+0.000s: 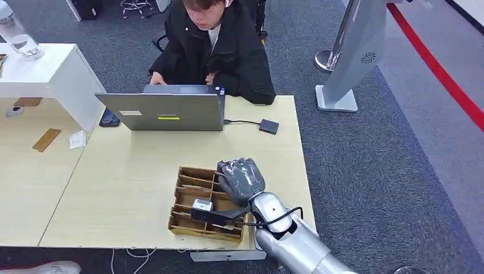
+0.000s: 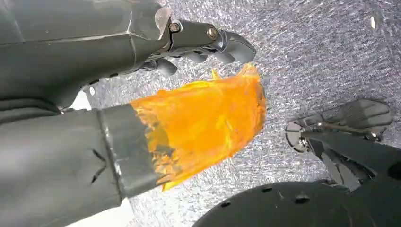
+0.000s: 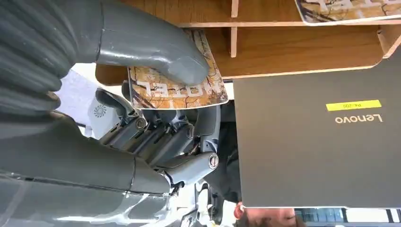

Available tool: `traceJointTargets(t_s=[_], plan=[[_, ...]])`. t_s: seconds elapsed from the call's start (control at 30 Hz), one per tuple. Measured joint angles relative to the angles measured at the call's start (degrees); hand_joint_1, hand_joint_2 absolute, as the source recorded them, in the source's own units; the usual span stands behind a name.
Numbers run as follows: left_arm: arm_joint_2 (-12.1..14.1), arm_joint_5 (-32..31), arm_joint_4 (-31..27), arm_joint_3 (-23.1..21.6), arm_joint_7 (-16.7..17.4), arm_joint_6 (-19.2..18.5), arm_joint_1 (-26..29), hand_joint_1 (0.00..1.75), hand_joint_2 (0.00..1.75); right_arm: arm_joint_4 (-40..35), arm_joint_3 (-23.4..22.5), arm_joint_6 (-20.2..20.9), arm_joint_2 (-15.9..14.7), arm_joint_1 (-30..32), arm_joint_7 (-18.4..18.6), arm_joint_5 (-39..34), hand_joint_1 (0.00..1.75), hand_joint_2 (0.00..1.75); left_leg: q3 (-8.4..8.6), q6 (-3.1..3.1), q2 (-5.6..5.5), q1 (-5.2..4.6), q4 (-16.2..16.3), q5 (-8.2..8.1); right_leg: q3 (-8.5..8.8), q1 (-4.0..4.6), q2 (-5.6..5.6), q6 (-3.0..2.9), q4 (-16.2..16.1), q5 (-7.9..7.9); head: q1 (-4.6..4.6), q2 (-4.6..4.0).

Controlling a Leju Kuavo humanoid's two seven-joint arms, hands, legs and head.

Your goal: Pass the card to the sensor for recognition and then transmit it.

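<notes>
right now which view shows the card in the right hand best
The right wrist view: the card fills the near field, printed face readable, pinched under the right hand's thumb above the wooden organizer. In the head view the hand's back covers the card. The left wrist view faces carpet.

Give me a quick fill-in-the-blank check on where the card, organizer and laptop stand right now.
1. The right hand pinches a card printed with the word ____.
2. The wooden organizer sits on the ____.
3. The grey laptop carries a ____ sticker on its lid.
4. The left hand hangs over the ____.

Missing words: HOTEL; table; yellow; carpet
</notes>
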Motion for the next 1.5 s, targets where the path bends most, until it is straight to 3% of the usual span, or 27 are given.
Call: traceJointTargets(t_s=[0.2,0.3,0.7,0.9,1.2,1.5], plan=[[2.7,5.6,0.0,4.0,0.2,-10.0,1.4,0.0,0.0,0.9,1.2,-4.2,0.1,-0.9,-3.1,-2.9,1.75,1.75,0.0,0.0,0.01,0.02,0.0,0.0,0.0,0.01,0.01,0.0,0.0,0.0,0.02,0.0],[3.9,6.0,0.0,5.7,0.2,-11.7,2.4,0.0,0.0,0.9,1.7,-5.8,0.1,-1.3,-3.6,-3.9,1.75,1.75,0.0,0.0,0.0,0.02,0.0,0.0,-0.03,0.02,0.0,-0.01,0.0,0.0,0.0,0.0],[5.1,6.0,-0.2,7.9,0.2,-12.2,3.3,0.0,0.0,0.9,2.8,-6.5,0.1,-1.7,-3.7,-4.3,1.75,1.75,0.0,-0.02,0.0,0.01,0.0,0.01,-0.01,0.02,0.0,-0.02,0.0,0.0,0.02,0.0],[5.2,5.8,-0.3,8.9,0.1,-12.3,3.5,0.0,0.0,-1.2,3.1,-9.8,-0.4,-1.7,-4.4,-4.9,1.75,1.75,0.0,-0.02,0.0,0.03,0.0,0.01,-0.03,0.04,0.0,-0.02,0.0,0.0,0.02,0.0],[5.1,4.8,-0.9,11.2,-0.3,-13.0,4.6,0.0,0.0,-10.0,2.8,-16.0,-3.6,-0.5,-6.6,-4.1,1.75,1.75,0.0,-0.02,0.02,0.02,0.0,0.01,-0.05,0.03,0.01,-0.02,0.0,0.0,0.02,0.0],[4.3,3.6,-2.3,13.2,-0.3,-14.3,5.1,0.0,0.0,-19.0,1.9,-18.3,-5.4,1.1,-8.1,-2.9,1.75,1.75,0.0,-0.02,0.02,0.02,0.0,0.01,-0.05,0.04,0.01,-0.02,0.0,0.0,0.0,0.0]])
